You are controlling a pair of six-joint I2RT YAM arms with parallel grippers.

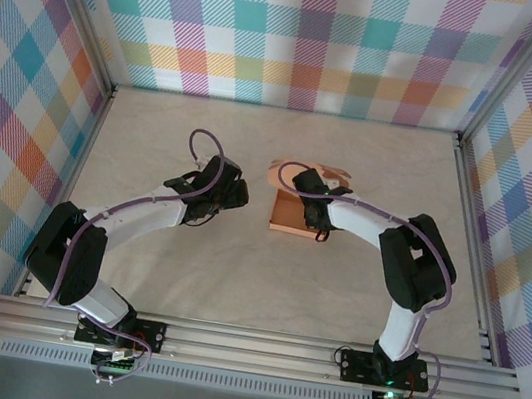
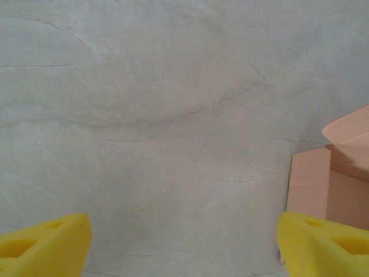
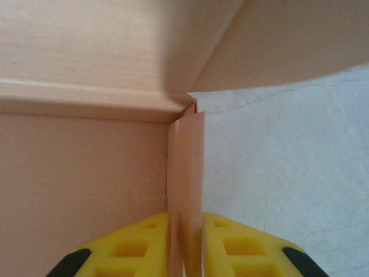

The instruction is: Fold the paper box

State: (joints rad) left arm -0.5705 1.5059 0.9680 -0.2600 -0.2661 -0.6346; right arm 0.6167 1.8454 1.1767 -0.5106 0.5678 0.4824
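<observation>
**Asker:** What does the scene show?

**Describer:** A salmon-orange paper box (image 1: 286, 215) rests on a pale, marbled desk (image 2: 173, 115). It is partly formed: a shallow tray with raised walls, and a loose flap spread out on its far side.

**Asker:** Where do the two arms stand?

**Describer:** The right gripper (image 3: 185, 231) is on the box. Its yellow jaws are together on one upright wall, close to a corner, with the thin card clamped between them. The left gripper (image 2: 183, 231) hangs over bare desk just off the box's left side, not touching it. Its jaws are wide apart with nothing between them.

**Asker:** Which step is in hand?

**Describer:** Probably the setting of a side wall, with the right jaws pressing the crease so the wall stands by itself. The far flap is not yet folded in, so the task looks about halfway done.

**Asker:** What does the next move call for?

**Describer:** Most likely the right jaws let go without dragging the light card. The left gripper then closes in on the box's left side to steady it while the far flap is turned over and tucked. Thin card may spring back, so a gentle touch seems wise.
</observation>
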